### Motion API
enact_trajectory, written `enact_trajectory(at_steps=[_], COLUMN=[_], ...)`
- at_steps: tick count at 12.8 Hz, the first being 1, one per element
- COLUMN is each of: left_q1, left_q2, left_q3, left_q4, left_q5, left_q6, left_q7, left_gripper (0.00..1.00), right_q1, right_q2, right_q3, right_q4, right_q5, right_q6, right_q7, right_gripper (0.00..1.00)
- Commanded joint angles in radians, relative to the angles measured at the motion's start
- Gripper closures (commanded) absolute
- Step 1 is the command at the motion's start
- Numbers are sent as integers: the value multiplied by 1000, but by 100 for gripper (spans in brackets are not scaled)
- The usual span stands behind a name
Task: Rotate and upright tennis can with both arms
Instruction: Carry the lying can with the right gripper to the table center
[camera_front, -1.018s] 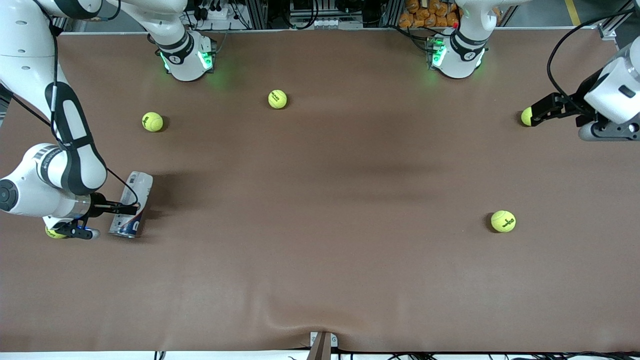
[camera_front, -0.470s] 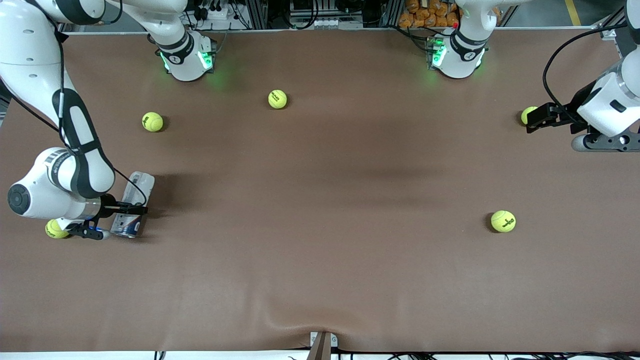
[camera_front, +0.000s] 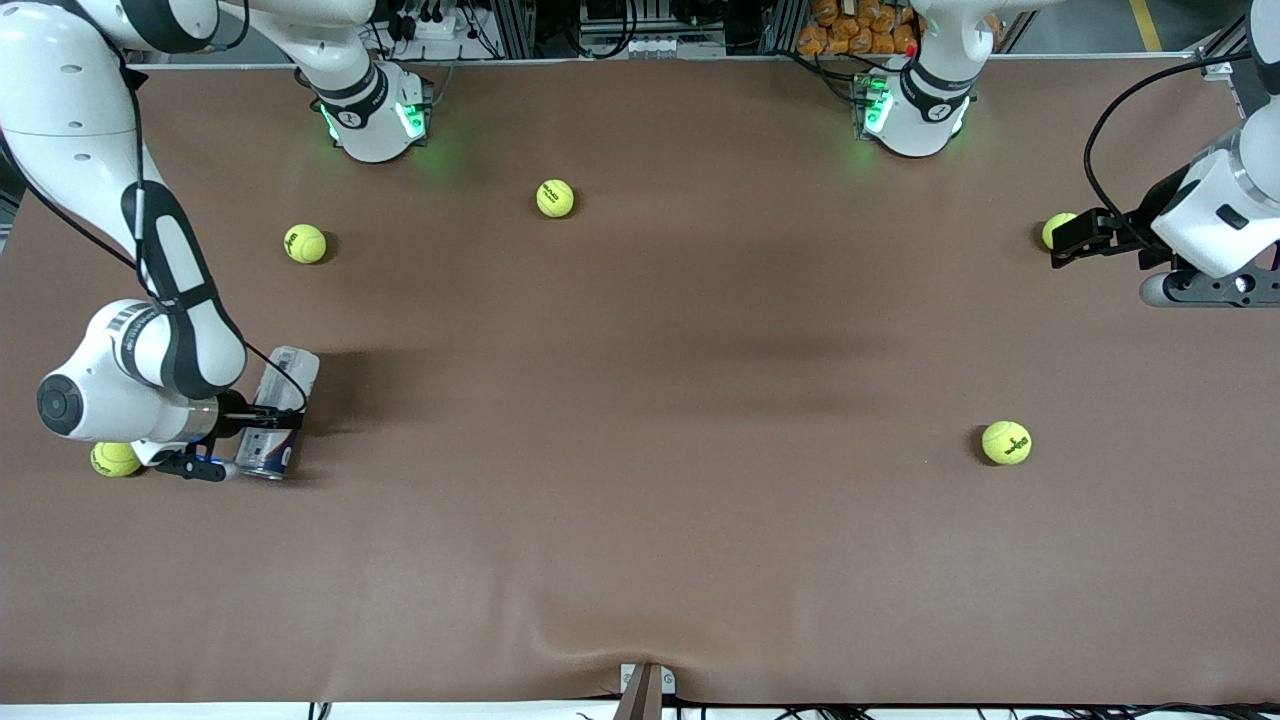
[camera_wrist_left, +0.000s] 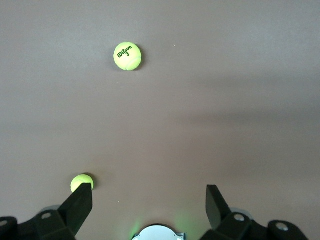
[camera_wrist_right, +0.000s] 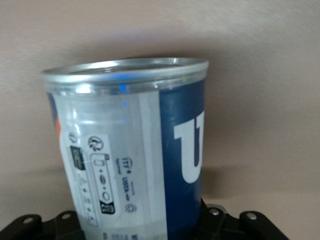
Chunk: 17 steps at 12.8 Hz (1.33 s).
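The tennis can (camera_front: 287, 372) is a clear tube with a white and dark-blue label and a silver rim, at the right arm's end of the table. My right gripper (camera_front: 264, 418) is closing on it across its middle as it lies on its side, silver rim end toward the front camera. In the right wrist view the can (camera_wrist_right: 135, 150) fills the space between the jaws, rim toward the camera. My left gripper (camera_front: 1072, 236) is open and empty at the left arm's end of the table, beside a tennis ball (camera_front: 1055, 227). Its fingers (camera_wrist_left: 80, 202) stand wide apart.
Tennis balls lie loose: one (camera_front: 115, 458) by the right arm's wrist, one (camera_front: 305, 243) and one (camera_front: 555, 198) nearer the bases, one (camera_front: 1006, 442) toward the left arm's end. The left wrist view shows two balls (camera_wrist_left: 127, 55) (camera_wrist_left: 81, 182).
The right gripper has shifted a little toward the table's middle with the can, which still lies on its side. The left gripper has moved slightly beside its ball.
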<state>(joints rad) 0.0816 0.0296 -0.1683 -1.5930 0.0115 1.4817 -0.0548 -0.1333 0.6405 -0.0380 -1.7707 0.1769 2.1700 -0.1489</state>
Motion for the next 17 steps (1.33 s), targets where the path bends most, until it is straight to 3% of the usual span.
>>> enact_trajectory(at_steps=[1,4,7,9,12,17], left_q1=[7,6,6,6,6,6], left_q2=[1,6,7,9,9,18], left_q3=[-7,-7,-8,-8,-10,-11], left_q4=[-1,-1,-1,-1,-5,-5], left_q5=[-11,-11,-11,-11,-13,-13], left_q6=[5,19,23,23,23,25], left_q7=[-17,-17,-17,-17,-17,-17], left_gripper=[0,0,0,0,0,0], right_q1=[26,63,126,184,380,688], right_q2=[-57,-122,-153,-143,-134,0], right_q3=[-3,-2,-2,1,0,-5], right_q4=[51,126,219,227,240,276], right_q5=[1,-25,-95,-97,-105,-119], right_q6=[-109,-234,-277,-266,-182,98], right_q7=[-50,-55,-183,-248,-264,-262], right_gripper=[46,46,42,42,42,40])
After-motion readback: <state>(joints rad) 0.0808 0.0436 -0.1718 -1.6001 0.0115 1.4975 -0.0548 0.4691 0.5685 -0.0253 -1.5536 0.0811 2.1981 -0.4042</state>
